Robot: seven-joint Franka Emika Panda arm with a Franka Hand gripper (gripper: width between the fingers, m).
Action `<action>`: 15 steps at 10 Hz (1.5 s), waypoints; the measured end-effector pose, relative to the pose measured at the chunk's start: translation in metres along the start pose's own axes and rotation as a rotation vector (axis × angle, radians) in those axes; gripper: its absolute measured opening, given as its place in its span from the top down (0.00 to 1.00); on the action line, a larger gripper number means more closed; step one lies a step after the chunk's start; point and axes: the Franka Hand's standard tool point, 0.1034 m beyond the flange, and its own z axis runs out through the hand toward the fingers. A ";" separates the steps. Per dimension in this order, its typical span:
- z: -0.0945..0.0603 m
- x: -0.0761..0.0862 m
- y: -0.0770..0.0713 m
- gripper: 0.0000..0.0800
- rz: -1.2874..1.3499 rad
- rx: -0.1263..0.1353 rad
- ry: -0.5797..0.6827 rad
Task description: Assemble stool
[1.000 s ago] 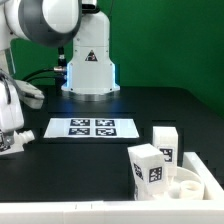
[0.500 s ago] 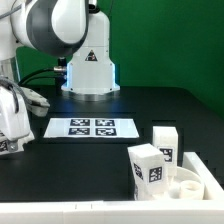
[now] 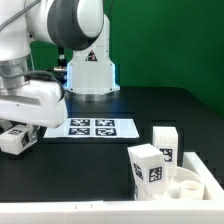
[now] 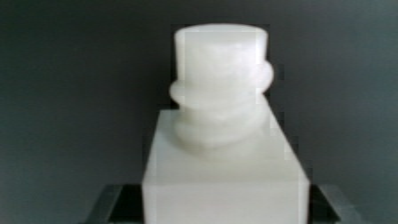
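A white stool leg [image 3: 12, 141] with black-and-white tags lies on the black table at the exterior view's left. My gripper [image 3: 15, 134] is down over it. In the wrist view the leg [image 4: 217, 140] fills the space between my dark fingers [image 4: 121, 203], which stand close against both of its sides, so the gripper [image 4: 217, 207] is shut on it. Two more tagged legs [image 3: 164, 140] [image 3: 147, 165] stand upright at the exterior view's lower right. They stand next to the round rimmed seat disc [image 3: 190, 186].
The marker board [image 3: 92, 128] lies flat in the middle of the table, just right of my hand in the exterior view. The arm's white base [image 3: 90, 65] stands behind it. A green wall closes the back.
The arm's wrist and hand have swung in from the exterior view's left and come down over the leg. The jaws have closed in onto its sides. The leg has turned.
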 end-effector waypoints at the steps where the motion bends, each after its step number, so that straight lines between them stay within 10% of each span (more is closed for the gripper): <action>1: 0.001 0.000 0.002 0.59 -0.085 -0.002 -0.002; 9: 0.010 -0.010 -0.010 0.58 -0.501 -0.024 0.017; 10: 0.010 -0.010 -0.010 0.33 -0.498 -0.023 0.016; 12: 0.000 -0.002 -0.022 0.21 -0.458 -0.016 -0.038; 15: -0.018 0.014 -0.030 0.19 -0.398 -0.074 -0.289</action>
